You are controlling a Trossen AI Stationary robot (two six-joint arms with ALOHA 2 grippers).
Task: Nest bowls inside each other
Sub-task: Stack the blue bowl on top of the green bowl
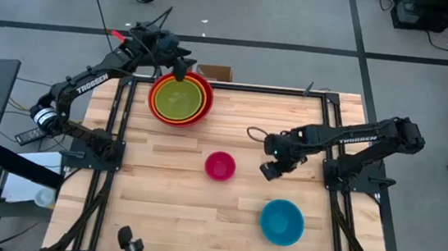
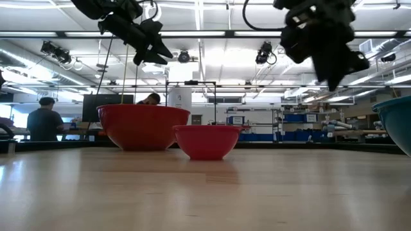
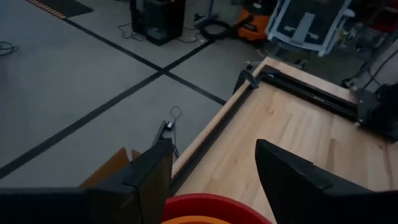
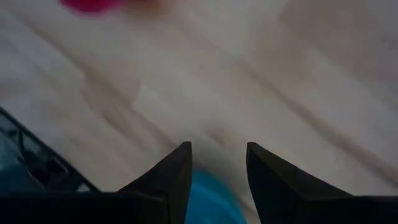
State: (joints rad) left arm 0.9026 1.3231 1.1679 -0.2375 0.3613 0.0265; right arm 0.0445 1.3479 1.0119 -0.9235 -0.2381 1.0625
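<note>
At the table's far left stands a stack of three bowls: green inside orange, orange inside red. A small pink bowl stands alone on its base mid-table. A blue bowl stands near the front right. My left gripper hangs open above the stack's far rim, and the red rim shows below its fingers. My right gripper is open in the air between the pink and blue bowls, with the blue bowl below it. Neither gripper holds anything.
Black frame rails run along the table's left, right and far edges. A cardboard box sits just past the far edge. Bare wood lies between the bowls. A person sits far behind the table in the low view.
</note>
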